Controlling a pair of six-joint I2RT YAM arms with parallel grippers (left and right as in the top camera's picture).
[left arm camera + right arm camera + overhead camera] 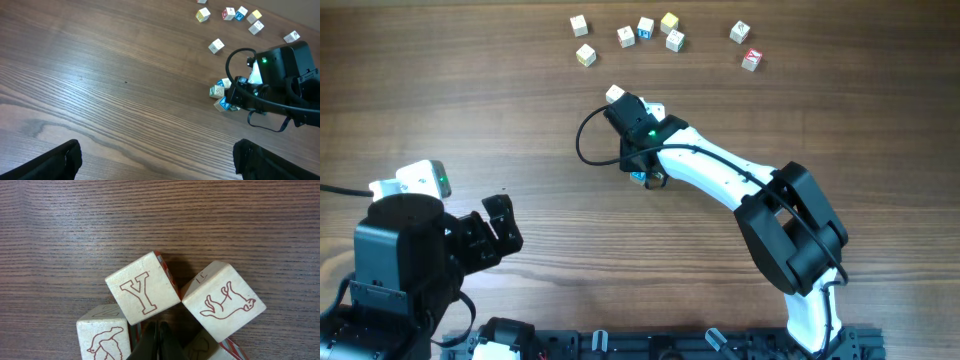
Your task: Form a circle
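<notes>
While the right gripper (pixel 158 339) stands with its two fingers pressed together on nothing, its tip sits down inside the circle (pixel 219 92), which lies near the middle of the table (pixel 470 100) under that arm, well apart from the loose cubes (pixel 646 29) along the far side. Close up I see a Y cube (pixel 142 294) meeting an animal cube (pixel 223 301) at a corner, with a bird cube (pixel 102 339) just beside. They look light, hard and smooth, so I reckon they slide at a nudge. They seem best pushed on a flat side or pinched across opposite faces. The left gripper (pixel 157 160) hangs spread wide, clear of everything
</notes>
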